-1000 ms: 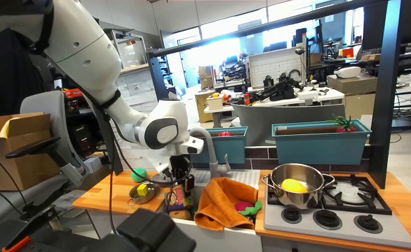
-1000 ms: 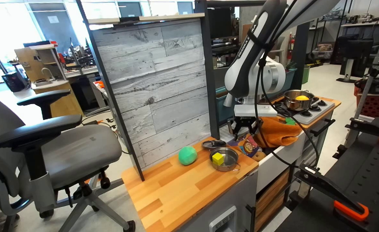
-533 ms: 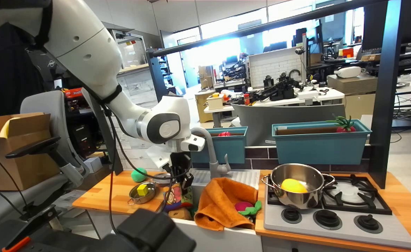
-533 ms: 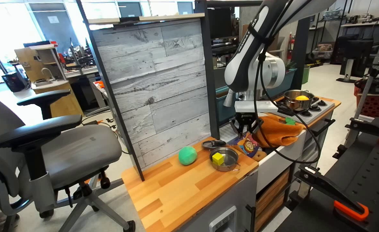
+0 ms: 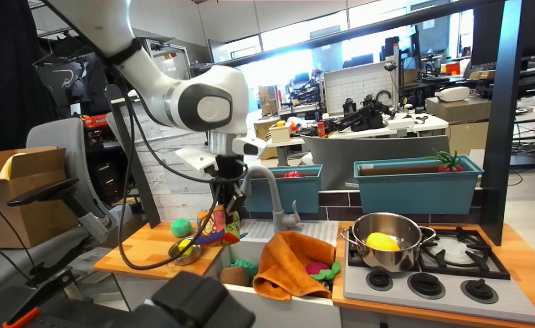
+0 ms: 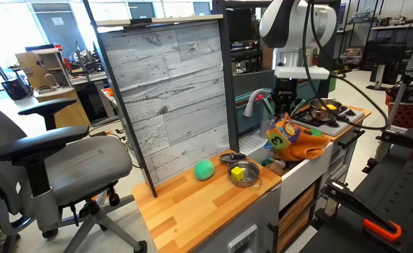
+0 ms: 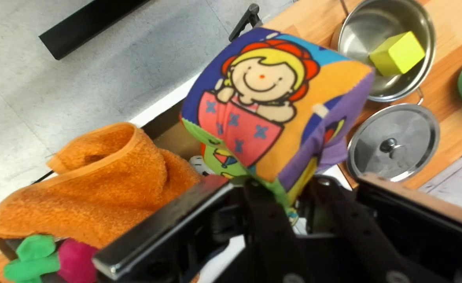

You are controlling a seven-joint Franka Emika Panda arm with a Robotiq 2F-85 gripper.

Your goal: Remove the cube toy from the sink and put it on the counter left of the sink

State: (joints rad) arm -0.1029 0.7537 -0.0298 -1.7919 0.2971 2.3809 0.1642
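The cube toy (image 5: 209, 229) is a soft, colourful cloth cube with printed pictures. My gripper (image 5: 230, 210) is shut on an upper corner of it, and the toy hangs tilted below the fingers. The toy (image 6: 284, 133) is above the sink (image 6: 299, 173), clear of the sink floor, in both exterior views. In the wrist view the toy (image 7: 266, 90) fills the upper middle, its corner pinched between the fingers of the gripper (image 7: 288, 188). The wooden counter (image 6: 188, 211) lies left of the sink. The far side of the toy is hidden.
On the counter stand a steel pan (image 6: 252, 172) with a yellow block (image 6: 237, 173), a lid (image 6: 232, 157) and a green ball (image 6: 204, 169). An orange towel (image 5: 290, 264) drapes over the sink. The faucet (image 5: 274, 196) stands close behind the gripper. A brown item (image 5: 234, 276) lies in the sink.
My gripper went down to the cube toy, shut on it, and has lifted it up out of the sink. Things beneath it in the sink now show.
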